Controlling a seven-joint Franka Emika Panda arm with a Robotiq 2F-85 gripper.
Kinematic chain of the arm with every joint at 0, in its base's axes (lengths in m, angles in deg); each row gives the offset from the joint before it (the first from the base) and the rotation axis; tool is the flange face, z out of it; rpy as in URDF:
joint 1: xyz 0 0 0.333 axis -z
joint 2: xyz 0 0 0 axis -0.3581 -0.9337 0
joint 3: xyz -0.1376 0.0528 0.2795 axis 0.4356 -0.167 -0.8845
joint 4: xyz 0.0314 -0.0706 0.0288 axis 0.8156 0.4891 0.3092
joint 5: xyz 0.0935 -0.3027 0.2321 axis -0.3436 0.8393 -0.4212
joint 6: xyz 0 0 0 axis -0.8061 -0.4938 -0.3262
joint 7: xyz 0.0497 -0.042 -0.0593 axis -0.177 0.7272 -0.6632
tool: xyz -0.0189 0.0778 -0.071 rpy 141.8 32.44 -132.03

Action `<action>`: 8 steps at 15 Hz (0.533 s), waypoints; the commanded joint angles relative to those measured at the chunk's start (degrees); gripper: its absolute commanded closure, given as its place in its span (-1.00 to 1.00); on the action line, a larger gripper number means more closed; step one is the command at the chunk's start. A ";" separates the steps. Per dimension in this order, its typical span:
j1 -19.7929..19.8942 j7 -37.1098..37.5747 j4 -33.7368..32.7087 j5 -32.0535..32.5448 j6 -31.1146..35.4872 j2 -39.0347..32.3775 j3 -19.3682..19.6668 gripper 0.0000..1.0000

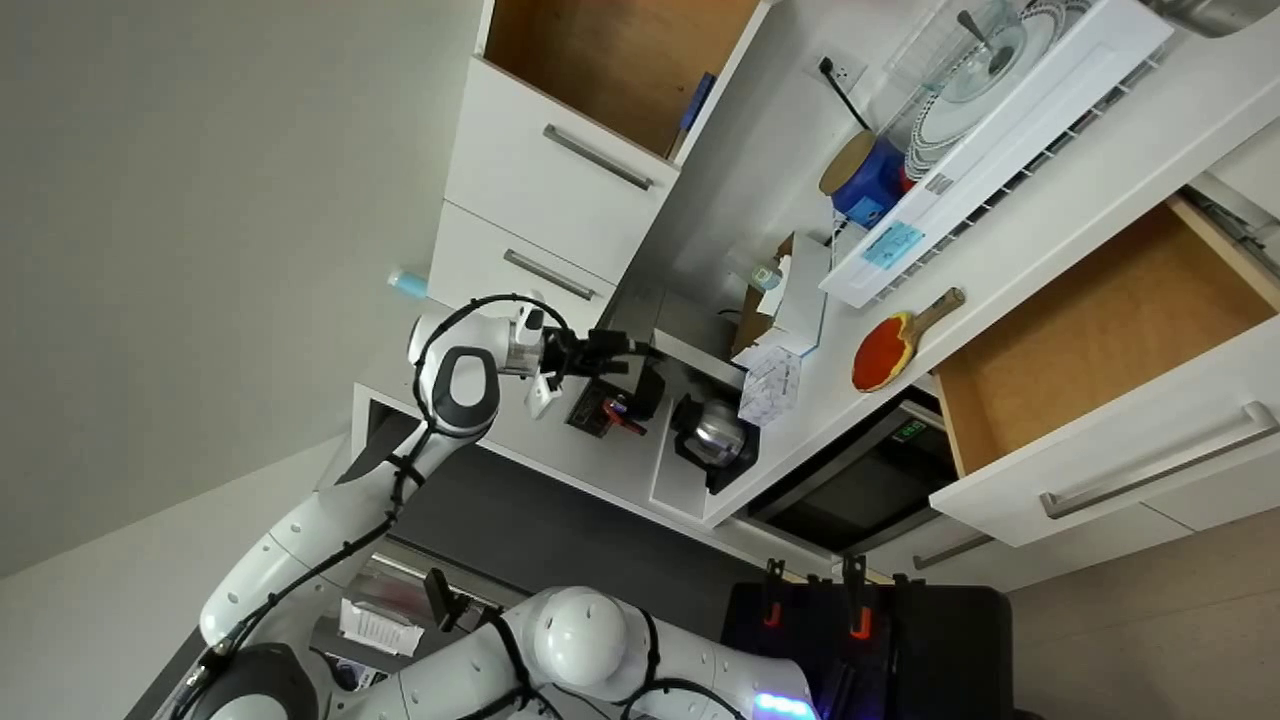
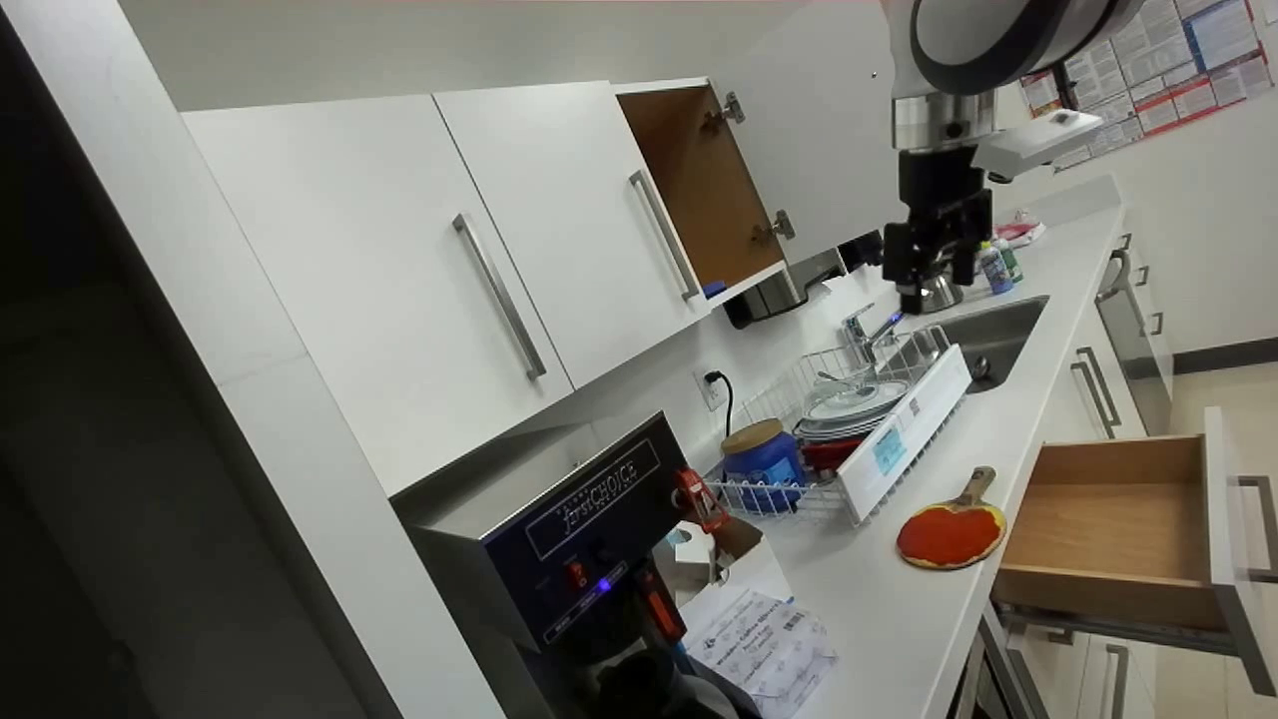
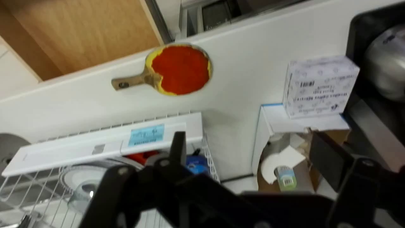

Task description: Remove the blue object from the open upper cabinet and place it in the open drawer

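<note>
We see the blue object resting on the floor of the open upper cabinet, near the corner beside the closed door. Our gripper hangs over the surface, apart from the cabinet, its jaws wide with nothing between, presumably to leave room for the grasp. Below the surface's front edge, the drawer stands pulled out, we judge so that it can receive the blue object from above.
</note>
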 commanded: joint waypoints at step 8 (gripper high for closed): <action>1.97 -0.05 -20.06 1.77 20.85 -16.61 -0.63 -1.00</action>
